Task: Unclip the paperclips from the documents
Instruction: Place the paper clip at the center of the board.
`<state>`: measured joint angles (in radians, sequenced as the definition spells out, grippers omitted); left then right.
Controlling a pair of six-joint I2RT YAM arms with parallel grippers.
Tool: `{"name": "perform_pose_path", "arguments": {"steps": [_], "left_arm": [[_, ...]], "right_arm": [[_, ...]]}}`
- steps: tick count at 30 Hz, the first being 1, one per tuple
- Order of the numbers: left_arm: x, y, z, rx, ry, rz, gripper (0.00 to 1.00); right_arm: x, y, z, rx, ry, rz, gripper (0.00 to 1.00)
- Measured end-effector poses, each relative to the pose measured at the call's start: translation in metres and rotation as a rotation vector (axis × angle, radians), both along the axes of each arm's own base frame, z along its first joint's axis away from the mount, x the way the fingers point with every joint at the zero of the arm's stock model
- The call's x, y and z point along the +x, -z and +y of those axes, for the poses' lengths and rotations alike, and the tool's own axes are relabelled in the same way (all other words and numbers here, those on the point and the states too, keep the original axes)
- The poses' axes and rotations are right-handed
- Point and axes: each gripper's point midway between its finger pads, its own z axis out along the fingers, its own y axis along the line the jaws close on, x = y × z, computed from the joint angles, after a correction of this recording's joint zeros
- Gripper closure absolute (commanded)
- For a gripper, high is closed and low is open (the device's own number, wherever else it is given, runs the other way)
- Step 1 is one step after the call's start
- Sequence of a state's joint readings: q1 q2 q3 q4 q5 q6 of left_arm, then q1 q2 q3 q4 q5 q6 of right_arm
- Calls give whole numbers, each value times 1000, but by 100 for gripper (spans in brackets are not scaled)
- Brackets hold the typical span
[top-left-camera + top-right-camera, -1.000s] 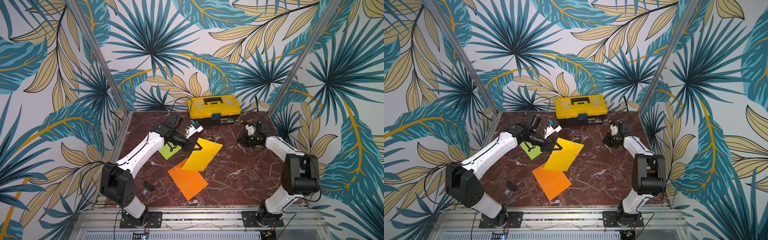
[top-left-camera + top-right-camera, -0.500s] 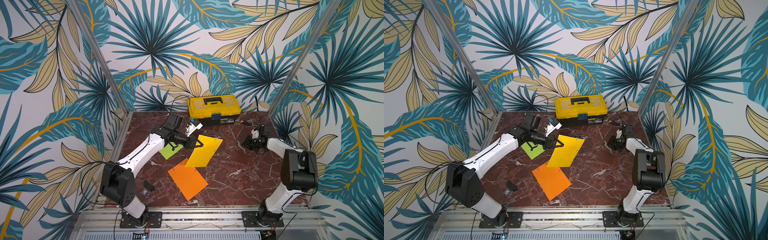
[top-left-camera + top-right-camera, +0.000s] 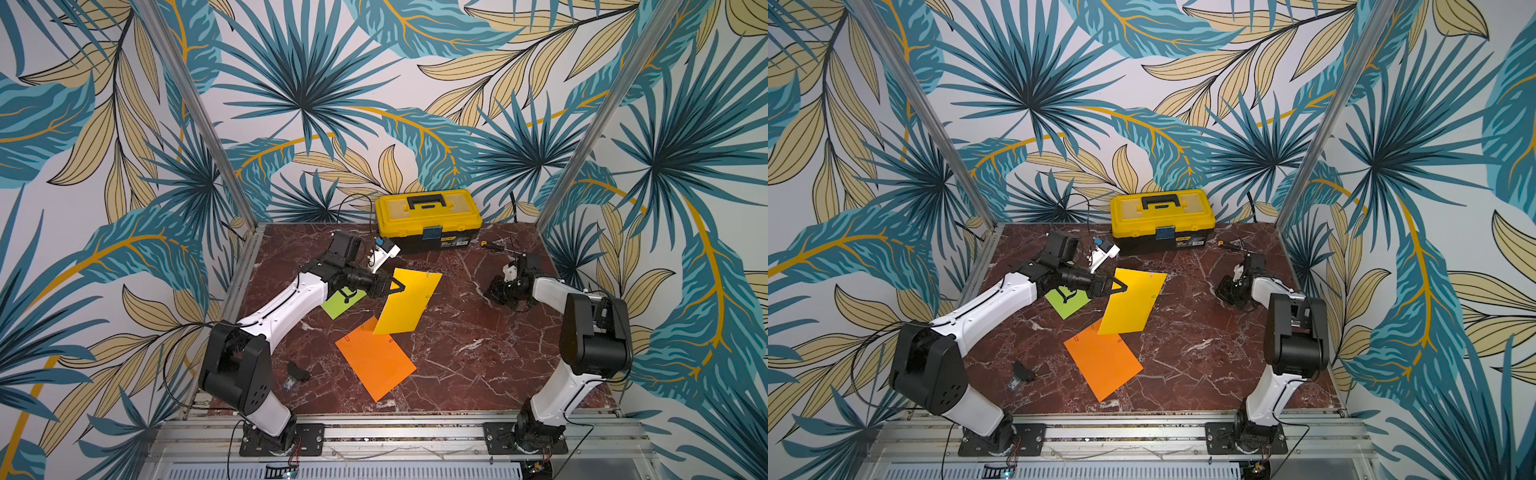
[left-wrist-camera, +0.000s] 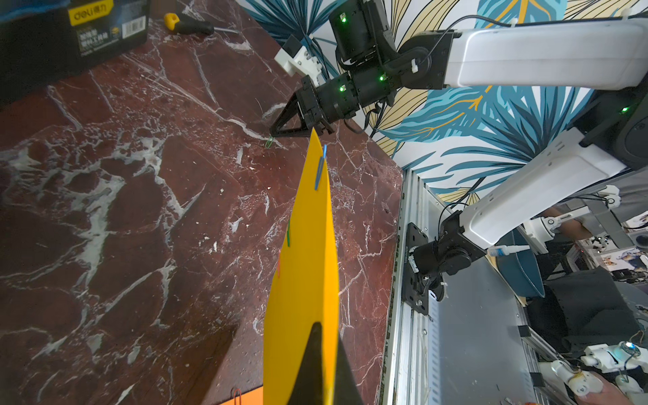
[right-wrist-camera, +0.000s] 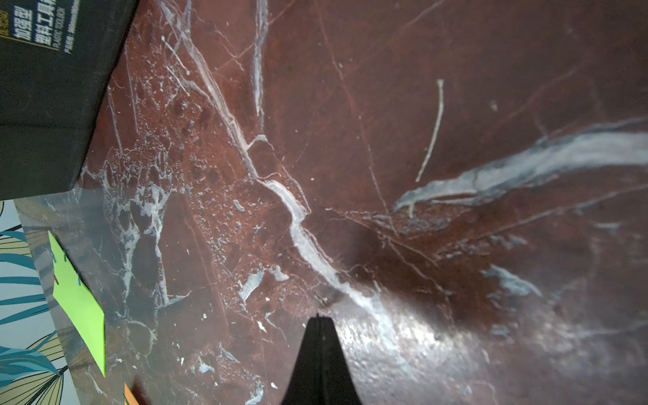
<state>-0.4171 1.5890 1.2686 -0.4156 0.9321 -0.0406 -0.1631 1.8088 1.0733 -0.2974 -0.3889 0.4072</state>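
My left arm reaches low from the near-left rail, elbow bent, forearm slanting toward the middle of the table (image 3: 457, 332). My left claw (image 3: 397, 286) is clenched on a long edge of the yellow sheet (image 3: 409, 303), holding it lifted and tilted, its lower corner over the orange sheet (image 3: 374, 361).

There are three documents in all, each thin, smooth and rectangular. The lime green sheet (image 3: 338, 303) lies flat, partly beneath my left wrist. The orange one lies flat nearer the front rail, and the yellow one is bowed in my grip.

On the yellow sheet, in the left wrist view, I count three bent-wire clips: a blue paperclip (image 4: 319, 168) at the far end, a green paperclip (image 4: 288, 233) midway, and a faint red paperclip (image 4: 279, 266) closer to my claw. One more, a red wire clip (image 4: 237, 396), sits on the orange sheet's edge.

The table is glossy red-brown marble veined with white. At the back stands one yellow-and-black plastic toolbox (image 3: 428, 218), with one yellow-handled screwdriver (image 3: 490, 245) just right of it.

My right arm folds sharply, upper arm upright, forearm dropping to the marble on the right. My right claw (image 3: 492, 291) is clamped shut, tip down at the surface. A loose green paperclip (image 4: 269, 142) lies at its tip, and I cannot tell whether it is pinched or only touched.
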Motion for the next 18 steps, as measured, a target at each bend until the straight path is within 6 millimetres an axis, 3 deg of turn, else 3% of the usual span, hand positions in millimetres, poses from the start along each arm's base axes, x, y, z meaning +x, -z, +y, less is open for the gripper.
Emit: {"name": "perform_pose_path", "arguments": {"steps": [5,13,18], "left_arm": [[-1,-8,0,-17,5,-23,100],[-1,-9,0,-22,7,-23,100],[1,-10,1,-25,4,-29,100]], "right_arm": [[-5,3,-1,-10,-8,19,79],[-12,6,-2,-29,-19,49,72],[-11,-10,-2,-43,-36,8,66]]}}
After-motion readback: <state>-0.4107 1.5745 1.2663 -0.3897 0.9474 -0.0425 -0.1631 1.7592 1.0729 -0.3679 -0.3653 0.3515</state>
